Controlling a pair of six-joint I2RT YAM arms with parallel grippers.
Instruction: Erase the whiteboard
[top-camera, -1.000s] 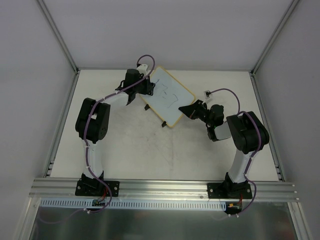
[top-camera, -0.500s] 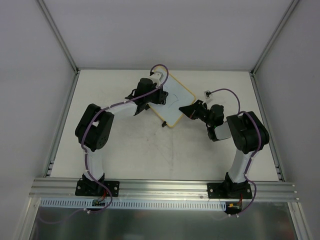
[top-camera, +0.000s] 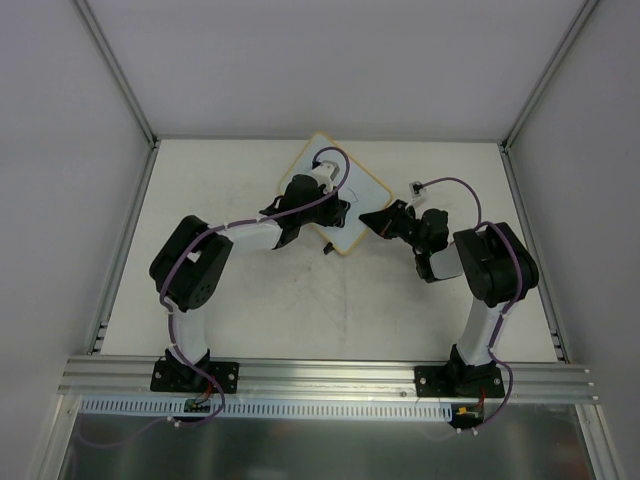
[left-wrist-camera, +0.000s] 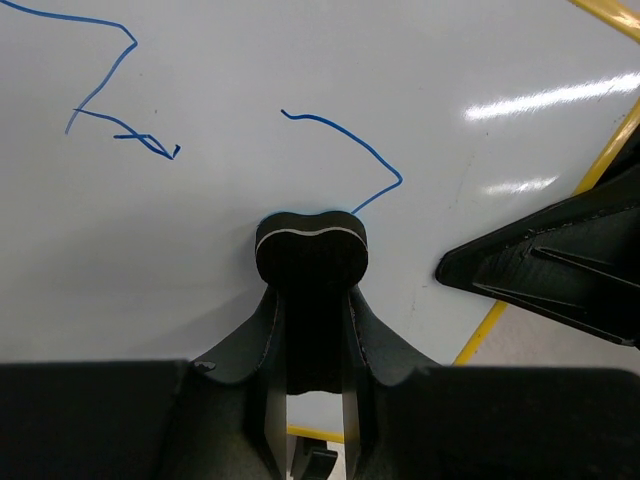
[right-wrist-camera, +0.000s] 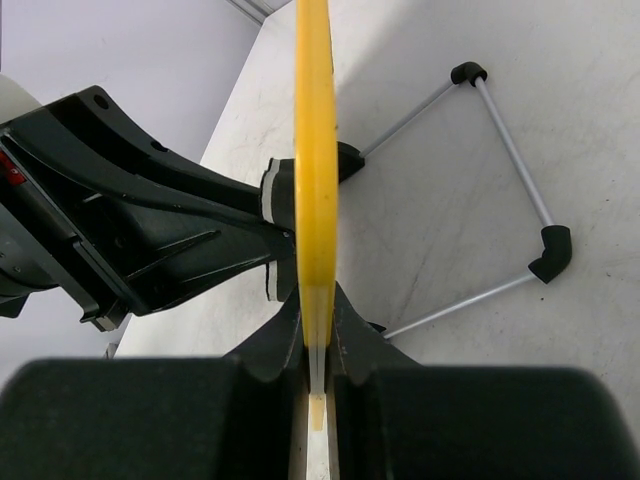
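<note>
Yellow-framed whiteboard (top-camera: 361, 191) sits at the far middle of the table (top-camera: 300, 300), one corner toward the arms. Right gripper (right-wrist-camera: 317, 330) holds its right edge, jaws tight on the frame. Left gripper (left-wrist-camera: 311, 300) reaches over the board, jaws clamped on a black eraser (left-wrist-camera: 311, 245) pressed to the white face. Blue scribbles (left-wrist-camera: 120, 125) run just beyond the eraser. Wire stand (right-wrist-camera: 510, 150) shows behind the board.

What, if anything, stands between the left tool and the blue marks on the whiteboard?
Nothing visible. The left tool presses a black eraser on the whiteboard, touching one blue line. Only bare board separates it from the other scribble.
</note>
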